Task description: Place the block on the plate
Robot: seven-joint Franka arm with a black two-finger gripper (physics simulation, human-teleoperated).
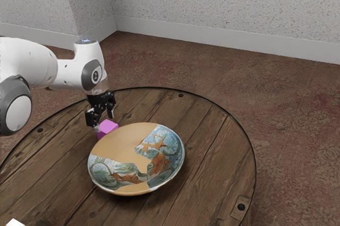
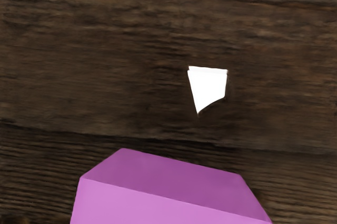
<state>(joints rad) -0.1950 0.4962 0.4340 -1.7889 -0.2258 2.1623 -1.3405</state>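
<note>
The black gripper (image 1: 104, 122) points down over the pink block (image 1: 108, 127) in the exterior view, its two fingers standing apart, one near the block's left side and the other by its far side. I cannot see both fingers touching it. The block rests on the wooden table, close beside the rim of the painted plate (image 1: 130, 144), which has a tan, blue and orange pattern. A large part of the pink block (image 2: 171, 195) lies at the wrist view's lower edge, just under the hand.
The round wooden table (image 1: 218, 167) has a dark metal rim. A white object (image 1: 15, 222) is at the exterior view's lower left corner. In the wrist view, a small white piece (image 2: 209, 86) appears against the wood near the block.
</note>
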